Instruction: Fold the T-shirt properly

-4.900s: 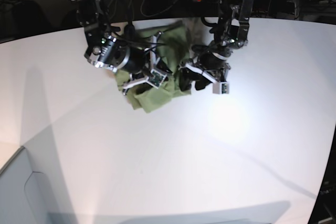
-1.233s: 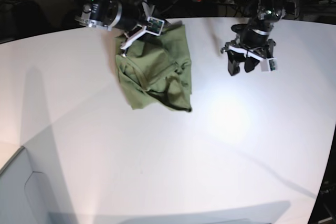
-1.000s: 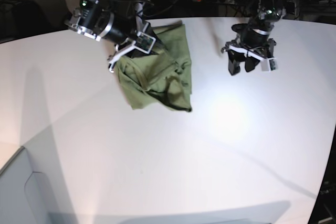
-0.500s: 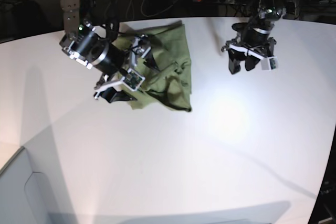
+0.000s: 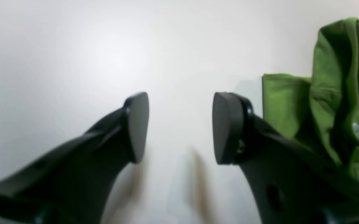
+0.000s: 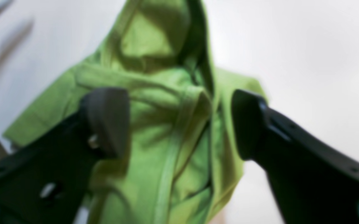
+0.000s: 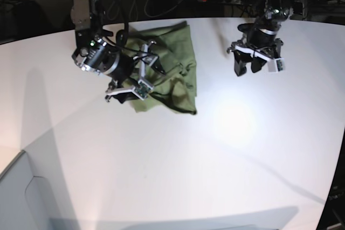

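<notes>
Jaws of both grippers stand open and empty: the right gripper (image 7: pixel 129 87) hovers over the rumpled olive-green cotton T-shirt (image 7: pixel 171 71) at the white tabletop's (image 7: pixel 188 165) eleven o'clock; the left gripper (image 7: pixel 257 64) waits at one o'clock. Best next: pinch one hem edge, not bunched layers.

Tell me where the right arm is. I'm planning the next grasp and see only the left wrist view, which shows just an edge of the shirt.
Observer: The right gripper hangs over the shirt, at the shirt's left side in the base view.
Operator: Is it gripping cloth?
Observer: No. Its fingers stand wide apart with the cloth beyond them and nothing pinched.
Operator: How does the shirt lie?
Observer: It lies bunched in a rumpled heap, with folds and seams crossing, not flat.
</notes>
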